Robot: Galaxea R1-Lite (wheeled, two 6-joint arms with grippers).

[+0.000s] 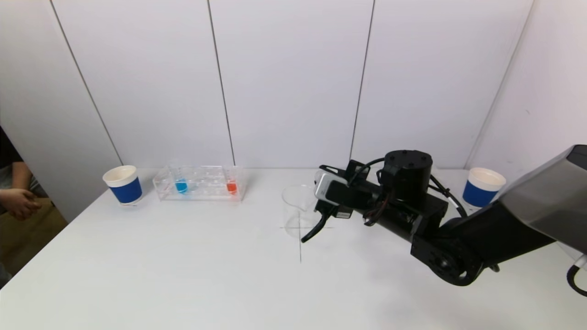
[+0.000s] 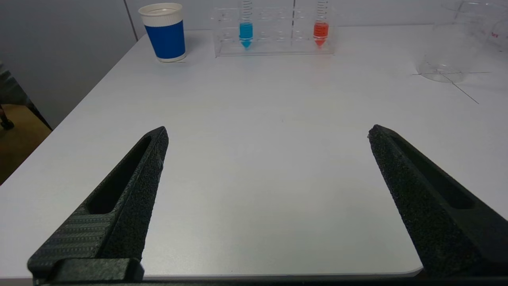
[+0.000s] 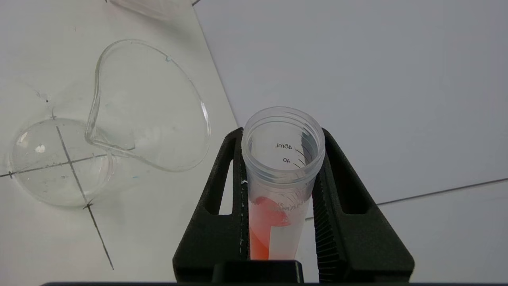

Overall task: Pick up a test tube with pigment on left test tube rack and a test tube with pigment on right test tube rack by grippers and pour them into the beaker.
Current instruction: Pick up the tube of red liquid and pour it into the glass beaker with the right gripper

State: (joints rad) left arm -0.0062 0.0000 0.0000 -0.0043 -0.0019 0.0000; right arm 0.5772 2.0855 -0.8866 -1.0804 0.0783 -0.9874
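Note:
My right gripper (image 3: 281,133) is shut on an open test tube (image 3: 278,222) with orange-red pigment in its lower part. In the head view it (image 1: 319,219) hangs just right of the clear glass beaker (image 1: 297,210). The beaker (image 3: 119,127) stands on a pencilled cross and looks empty. The left rack (image 1: 199,195) at the back left holds a blue-pigment tube (image 1: 181,185) and a red-pigment tube (image 1: 231,186). My left gripper (image 2: 266,133) is open and empty over the near table edge, far from the rack (image 2: 274,49). The right rack is hidden behind my right arm.
A blue paper cup (image 1: 123,184) stands left of the left rack, and another (image 1: 481,187) at the back right by the wall. My right arm (image 1: 458,238) reaches in across the right half of the table. A seated person (image 1: 16,197) is at the far left.

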